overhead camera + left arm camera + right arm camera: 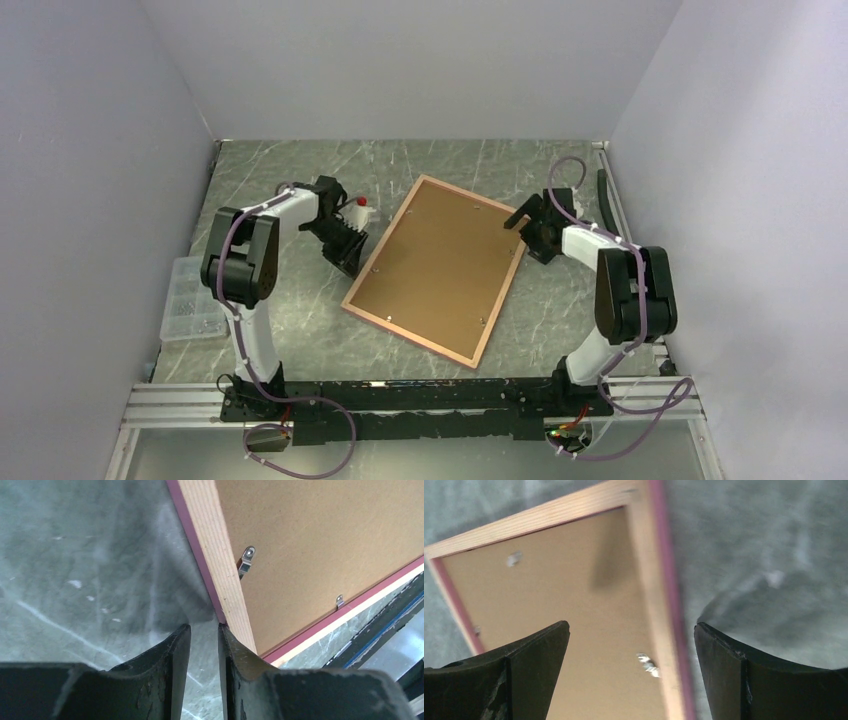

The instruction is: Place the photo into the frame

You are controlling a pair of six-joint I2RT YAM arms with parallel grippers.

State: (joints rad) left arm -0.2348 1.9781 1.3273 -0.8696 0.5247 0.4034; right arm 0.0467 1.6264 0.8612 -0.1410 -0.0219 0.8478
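The frame (410, 335) lies face down and slanted in the middle of the table, its light wood rear and pink edge showing. A brown backing board (440, 265) fills it, with small metal clips (246, 560) around its border. The photo is hidden. My left gripper (350, 262) is low beside the frame's left edge. Its jaws are a narrow gap apart with only table between them (204, 626), and the right fingertip sits at the frame's pink edge (215, 545). My right gripper (522, 215) hovers wide open over the frame's right edge (649, 580), straddling rim and clip (648, 664).
A clear plastic parts box (190, 300) sits at the table's left edge. A small white part with a red tip sits on the left gripper. Grey walls close in on three sides. A metal rail (400, 395) runs along the near edge.
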